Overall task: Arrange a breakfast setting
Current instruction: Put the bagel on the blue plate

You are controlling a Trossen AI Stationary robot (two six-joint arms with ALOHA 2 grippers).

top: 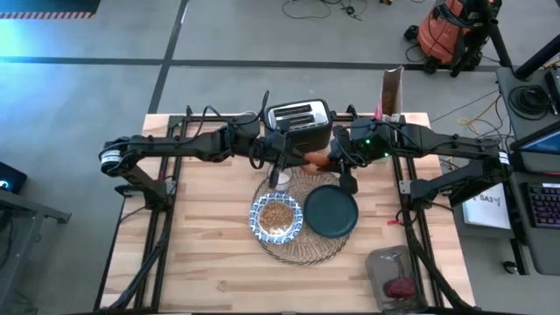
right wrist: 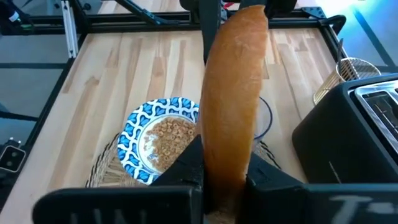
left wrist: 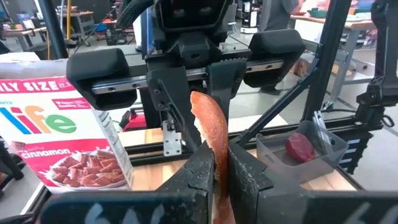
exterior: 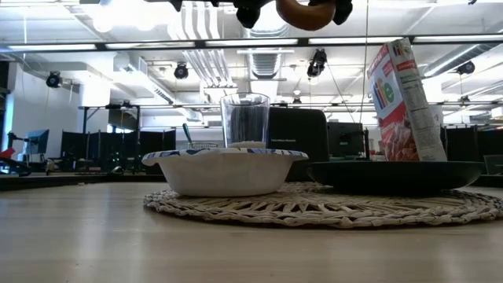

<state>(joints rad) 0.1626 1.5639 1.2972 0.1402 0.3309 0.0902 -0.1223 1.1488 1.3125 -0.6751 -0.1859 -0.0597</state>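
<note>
Pinched from both ends, the brown pastry hangs above the far edge of the straw placemat, just in front of the toaster. Left gripper and right gripper each have their fingers clenched on it, so this looks like a handover. To do it well, one side should let go only once the other's grip is firm, then carry the pastry over the dark teal plate, which lies bare. Beside it, the patterned bowl holds cereal rings. A clear glass stands behind the bowl. At the worktop's near right corner, a grey tray holds something red.
</note>
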